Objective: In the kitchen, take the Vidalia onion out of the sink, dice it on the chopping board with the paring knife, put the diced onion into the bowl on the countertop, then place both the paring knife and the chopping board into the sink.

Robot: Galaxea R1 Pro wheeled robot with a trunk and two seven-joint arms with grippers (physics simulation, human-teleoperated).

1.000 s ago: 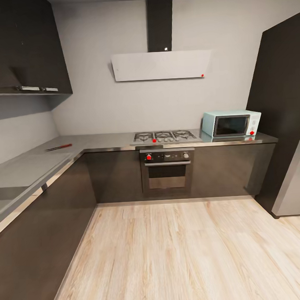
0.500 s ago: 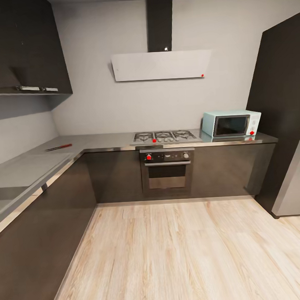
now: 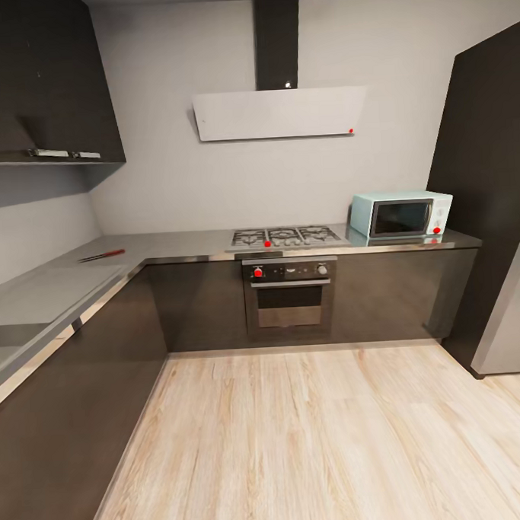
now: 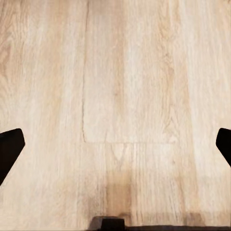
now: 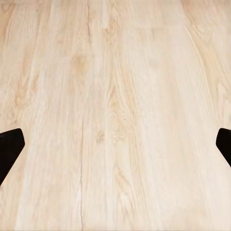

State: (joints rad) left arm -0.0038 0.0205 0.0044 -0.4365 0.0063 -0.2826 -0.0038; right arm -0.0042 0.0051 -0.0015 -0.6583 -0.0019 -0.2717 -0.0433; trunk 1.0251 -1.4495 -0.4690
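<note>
The paring knife [image 3: 102, 255], with its red handle and dark blade, lies on the grey countertop [image 3: 183, 246] near the left corner in the head view. A part of the sink [image 3: 11, 334] shows at the left edge, with its flat drainboard [image 3: 56, 290] beside it. The Vidalia onion, chopping board and bowl are out of view. My left gripper [image 4: 115, 144] is open, its dark fingertips [image 4: 9, 149] wide apart above the wooden floor. My right gripper [image 5: 115, 144] is open too, over bare floor, holding nothing.
A gas hob [image 3: 285, 236] with an oven [image 3: 290, 293] below stands at the back wall. A pale blue microwave [image 3: 401, 214] sits to its right beside a tall dark cabinet [image 3: 489, 187]. Dark cabinet fronts [image 3: 76, 391] run along the left; light wood floor [image 3: 315, 440] spreads ahead.
</note>
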